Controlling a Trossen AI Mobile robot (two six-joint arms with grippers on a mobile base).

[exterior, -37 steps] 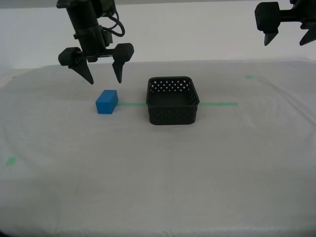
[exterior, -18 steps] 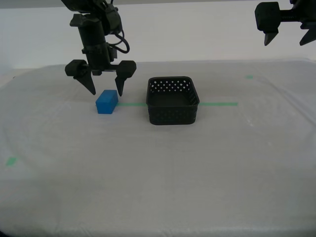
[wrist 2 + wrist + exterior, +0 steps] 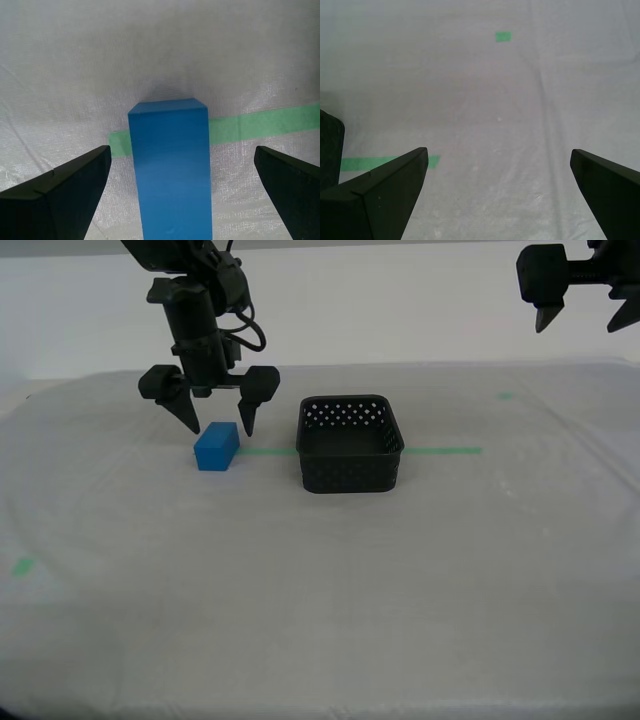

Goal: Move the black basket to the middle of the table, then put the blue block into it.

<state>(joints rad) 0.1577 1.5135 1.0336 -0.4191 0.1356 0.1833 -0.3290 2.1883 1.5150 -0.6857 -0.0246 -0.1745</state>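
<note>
My second gripper (image 3: 218, 430) has dropped lower since a second ago, jaws spread wide astride the blue block (image 3: 216, 446) left of centre in the exterior view. The block looks light, rigid and smooth-faced; pinch its long flat sides. The black basket (image 3: 350, 443) sits mid-frame. My first gripper (image 3: 582, 322) hangs open, upper right.

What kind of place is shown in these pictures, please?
Most likely a robot test or training workspace, not a home. The table is covered in whitish cloth with a green tape line as a marker, and it holds only a blue block and a black basket, before a plain white wall.
</note>
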